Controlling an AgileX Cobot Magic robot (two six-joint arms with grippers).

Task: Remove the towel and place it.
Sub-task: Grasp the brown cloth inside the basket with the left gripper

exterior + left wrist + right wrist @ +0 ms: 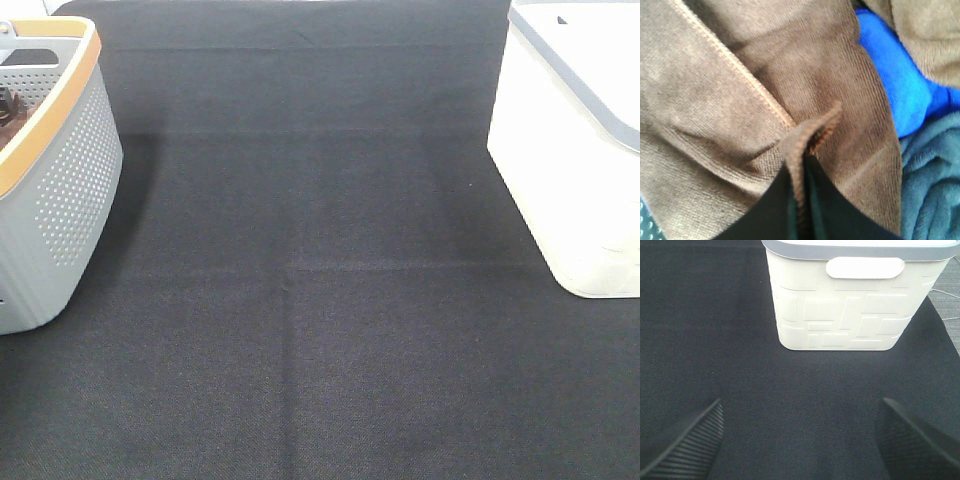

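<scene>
Item: the towel [715, 115], rust-brown, bunched beside a blue cloth [890, 85] and a teal cloth [930, 185], in what we judge to be the grey basket [60, 190]; step in hand, the grasp. The left gripper [801, 172], close over the heap, is clamped on a hemmed fold, so next we need a clean lift clear of its neighbours. The right gripper [802, 410] hangs spread, empty, facing the white bin [840, 305].

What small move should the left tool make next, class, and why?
Probably a short, straight lift: the left tool is shut on a fold of the towel, which lies beside a blue cloth and a teal cloth that should stay behind.
</scene>
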